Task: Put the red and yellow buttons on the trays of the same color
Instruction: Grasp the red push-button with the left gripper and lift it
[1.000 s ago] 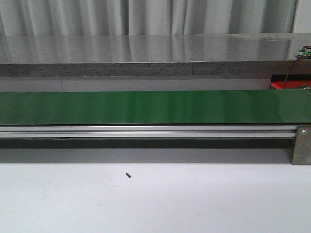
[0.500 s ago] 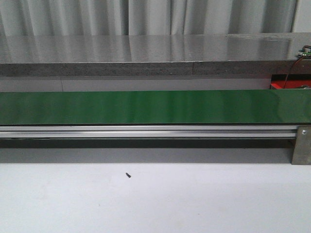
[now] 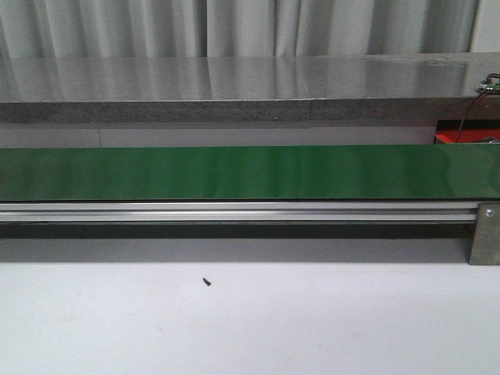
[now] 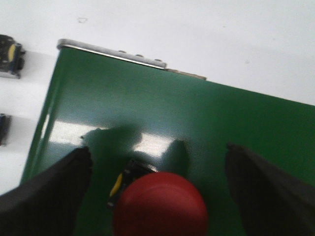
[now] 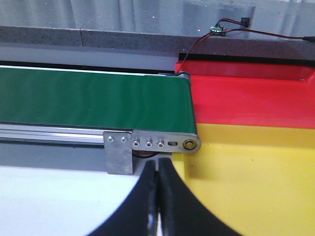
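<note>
Green belting ran the width of the front view, the conveyor belt (image 3: 250, 173) lying bare there, with no button and no arm in sight above the white counter (image 3: 250, 320). The left wrist view told more: a red button (image 4: 160, 204) with a domed cap sat on the belt's green surface near one end, its dark base showing a touch of yellow — and the left gripper (image 4: 157, 191) hung over it with its jaws spread wide, one finger on each side and neither touching, placed so that a straight descent would probably bracket the cap. Two small parts lay off the belt's edge on the white surface, too cropped to name. The right gripper (image 5: 158, 196) waited with its jaws pressed together and empty, low beside the belt's roller end, just short of the yellow tray (image 5: 256, 177), with the red tray (image 5: 251, 98) behind it — seemingly parked where anything carried along the belt would arrive. The red button's matching tray was therefore at the opposite end from the button itself.
</note>
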You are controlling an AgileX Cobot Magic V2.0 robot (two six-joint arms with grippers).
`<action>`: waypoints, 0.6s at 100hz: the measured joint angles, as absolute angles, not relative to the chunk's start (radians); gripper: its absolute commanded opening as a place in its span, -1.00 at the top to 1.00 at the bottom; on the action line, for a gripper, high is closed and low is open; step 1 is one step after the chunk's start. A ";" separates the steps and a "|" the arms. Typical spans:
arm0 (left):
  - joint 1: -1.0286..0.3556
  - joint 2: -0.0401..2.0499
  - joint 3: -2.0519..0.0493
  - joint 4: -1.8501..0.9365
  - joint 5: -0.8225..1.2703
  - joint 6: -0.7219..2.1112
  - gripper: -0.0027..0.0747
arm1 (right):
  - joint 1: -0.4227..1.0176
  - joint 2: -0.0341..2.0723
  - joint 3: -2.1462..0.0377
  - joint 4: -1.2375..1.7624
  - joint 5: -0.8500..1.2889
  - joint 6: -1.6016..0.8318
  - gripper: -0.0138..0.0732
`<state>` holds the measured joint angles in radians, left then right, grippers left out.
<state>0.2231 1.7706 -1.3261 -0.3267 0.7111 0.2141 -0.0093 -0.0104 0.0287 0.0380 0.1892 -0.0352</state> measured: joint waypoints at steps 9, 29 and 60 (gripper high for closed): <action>0.221 1.763 -1.326 -0.367 0.713 0.241 -0.78 | -0.009 -0.010 0.029 0.038 0.189 -0.035 0.84; 0.221 1.684 -1.326 -0.380 0.713 0.255 -0.78 | -0.009 -0.010 0.029 0.038 0.189 -0.035 0.84; 0.345 1.479 -1.218 -0.290 0.671 0.174 -0.77 | -0.009 -0.010 0.029 0.038 0.189 -0.035 0.84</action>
<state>0.3450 1.4795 -1.2180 -0.2900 0.6708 0.1738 -0.0093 -0.0104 0.0287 0.0380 0.1892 -0.0352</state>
